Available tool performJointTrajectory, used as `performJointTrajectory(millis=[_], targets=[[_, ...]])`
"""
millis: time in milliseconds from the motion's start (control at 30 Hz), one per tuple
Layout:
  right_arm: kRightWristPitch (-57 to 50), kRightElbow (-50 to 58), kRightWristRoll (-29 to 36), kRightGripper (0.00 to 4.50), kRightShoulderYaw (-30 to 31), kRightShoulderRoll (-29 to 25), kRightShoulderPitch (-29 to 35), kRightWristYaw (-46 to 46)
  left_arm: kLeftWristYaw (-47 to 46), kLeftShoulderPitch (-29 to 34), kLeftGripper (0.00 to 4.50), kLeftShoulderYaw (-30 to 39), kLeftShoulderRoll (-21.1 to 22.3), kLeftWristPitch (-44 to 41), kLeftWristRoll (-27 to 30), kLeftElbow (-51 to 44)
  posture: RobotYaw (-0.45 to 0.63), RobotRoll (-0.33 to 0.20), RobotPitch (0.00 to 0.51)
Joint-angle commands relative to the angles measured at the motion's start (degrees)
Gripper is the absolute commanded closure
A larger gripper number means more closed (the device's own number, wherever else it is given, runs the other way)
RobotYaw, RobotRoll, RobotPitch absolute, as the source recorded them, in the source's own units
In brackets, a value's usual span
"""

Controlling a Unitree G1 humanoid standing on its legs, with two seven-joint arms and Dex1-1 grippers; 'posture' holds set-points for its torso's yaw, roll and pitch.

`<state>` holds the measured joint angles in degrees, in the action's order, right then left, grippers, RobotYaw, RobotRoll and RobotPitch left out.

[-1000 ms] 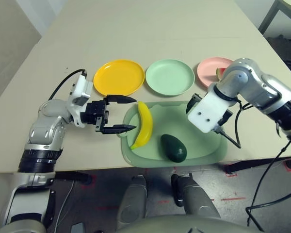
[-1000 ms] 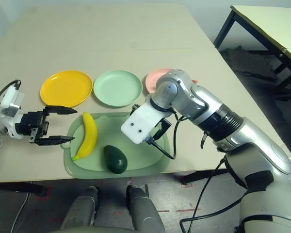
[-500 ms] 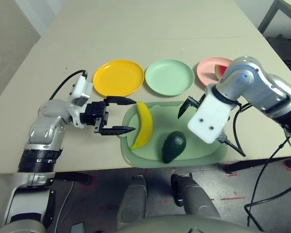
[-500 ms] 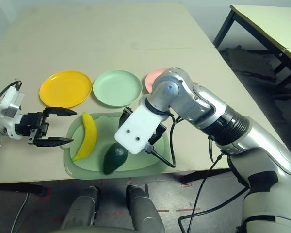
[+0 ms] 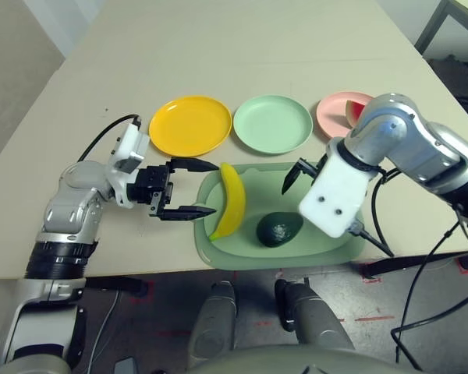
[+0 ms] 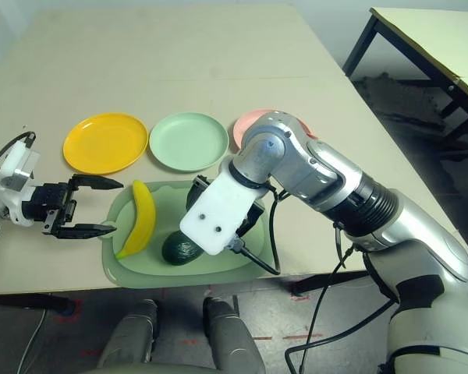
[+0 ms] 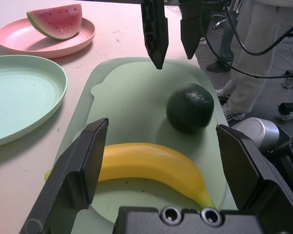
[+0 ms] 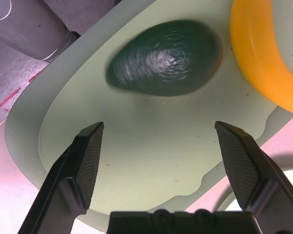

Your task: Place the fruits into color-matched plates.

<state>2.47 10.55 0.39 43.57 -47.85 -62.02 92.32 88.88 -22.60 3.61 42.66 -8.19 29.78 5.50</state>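
- Right gripper (image 8: 161,161) released, hovering over avocado (image 5: 279,229) on the mat (image 5: 327,245)
- Left gripper (image 5: 193,187) released, beside banana (image 5: 232,199) at the mat's left edge
- Watermelon (image 7: 56,21) rests on pink plate (image 7: 19,41)

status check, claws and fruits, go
Left claw open, beside the banana. Right claw open over the mat, empty. Avocado and banana loose on mat; watermelon in pink plate. Nothing in the way.

The banana (image 7: 151,168) looks like smooth glossy plastic; the avocado (image 8: 163,57) is glossy; the cutting mat (image 7: 132,97) is matt.
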Motion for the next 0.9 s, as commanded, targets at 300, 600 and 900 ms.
performJointTrajectory(millis=[300, 600, 900], targets=[[0.16, 0.74, 0.85, 0.08, 0.43, -0.19, 0.29, 0.18, 0.24, 0.21, 0.0, -0.47, 0.59, -0.35, 0.06, -0.69, 0.03, 0.0, 0.19], [0.18, 0.64, 0.78, 0.08, 0.48, -0.09, 0.31, 0.18, 0.06, 0.27, 0.0, -0.36, 0.66, -0.45, 0.05, -0.88, 0.03, 0.0, 0.188], [0.42, 1.42, 1.13, 0.08, 0.53, -0.09, 0.32, 0.18, -0.06, 0.13, 0.0, -0.29, 0.64, -0.33, -0.03, -0.62, 0.03, 0.0, 0.188]])
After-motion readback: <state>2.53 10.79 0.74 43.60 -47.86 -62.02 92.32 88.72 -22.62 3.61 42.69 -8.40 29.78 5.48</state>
